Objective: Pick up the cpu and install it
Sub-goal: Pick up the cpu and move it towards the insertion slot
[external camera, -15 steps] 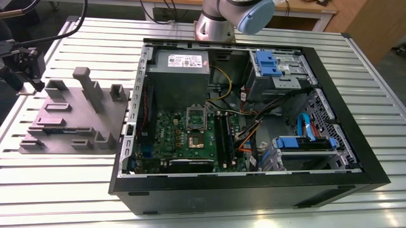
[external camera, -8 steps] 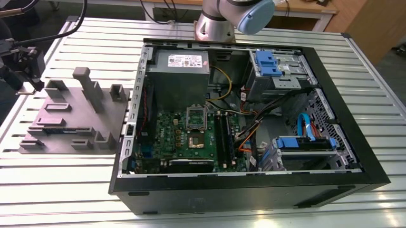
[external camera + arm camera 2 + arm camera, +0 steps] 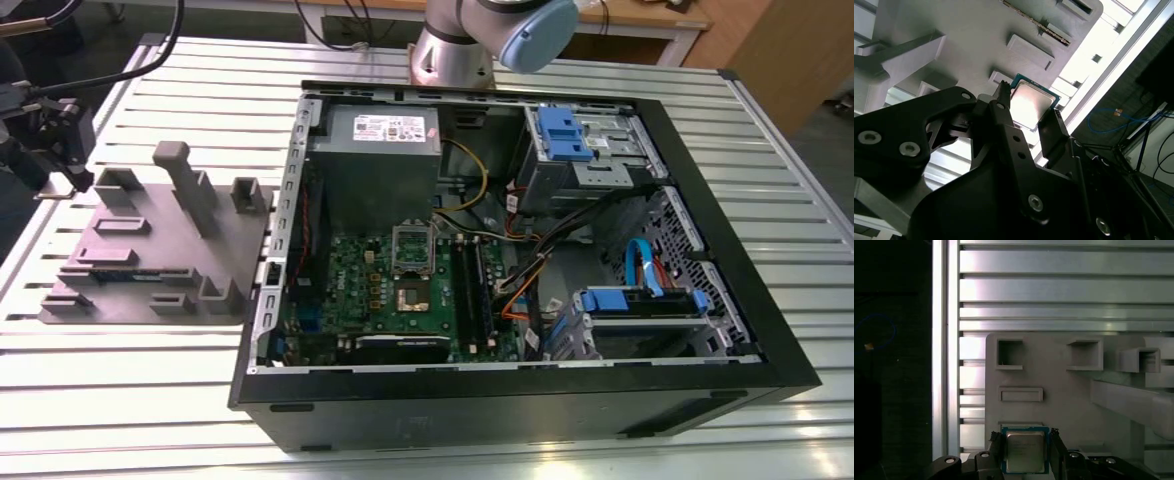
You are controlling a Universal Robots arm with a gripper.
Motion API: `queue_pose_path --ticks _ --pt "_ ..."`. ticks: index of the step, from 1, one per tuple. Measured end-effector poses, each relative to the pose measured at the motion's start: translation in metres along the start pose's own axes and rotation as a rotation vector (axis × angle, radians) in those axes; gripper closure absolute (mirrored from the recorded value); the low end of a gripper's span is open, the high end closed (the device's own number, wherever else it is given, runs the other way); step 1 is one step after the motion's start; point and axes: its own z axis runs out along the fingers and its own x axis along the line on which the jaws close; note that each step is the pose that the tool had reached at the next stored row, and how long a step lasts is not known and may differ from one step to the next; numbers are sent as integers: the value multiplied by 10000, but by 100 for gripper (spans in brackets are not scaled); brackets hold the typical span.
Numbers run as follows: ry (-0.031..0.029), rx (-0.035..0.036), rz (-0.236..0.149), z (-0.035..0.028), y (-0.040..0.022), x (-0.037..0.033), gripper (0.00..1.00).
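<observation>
The cpu (image 3: 1025,451) is a small square chip with a silvery top and a green-blue rim. In both wrist views it sits between my black fingers, at the edge of a grey parts holder (image 3: 1069,395). My gripper (image 3: 1024,446) is shut on the cpu (image 3: 1031,102), with one finger (image 3: 1002,102) against each opposite side. In the exterior view the gripper (image 3: 63,178) hangs over the far corner of the holder (image 3: 147,250), at the exterior view's left. The open computer case (image 3: 521,390) lies to the right, its motherboard socket (image 3: 416,292) uncovered with the silver frame (image 3: 414,240) raised.
The holder carries several raised blocks and recesses, including a tall post (image 3: 178,165). Inside the case are a grey power supply (image 3: 380,135), blue drive bays (image 3: 574,135) and loose cables (image 3: 534,270). Everything rests on a slatted aluminium table (image 3: 134,400).
</observation>
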Motion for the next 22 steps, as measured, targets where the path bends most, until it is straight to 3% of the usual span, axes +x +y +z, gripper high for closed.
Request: queue_pose_path --ticks 22 --pt "0 0 1 -127 2 -2 53"
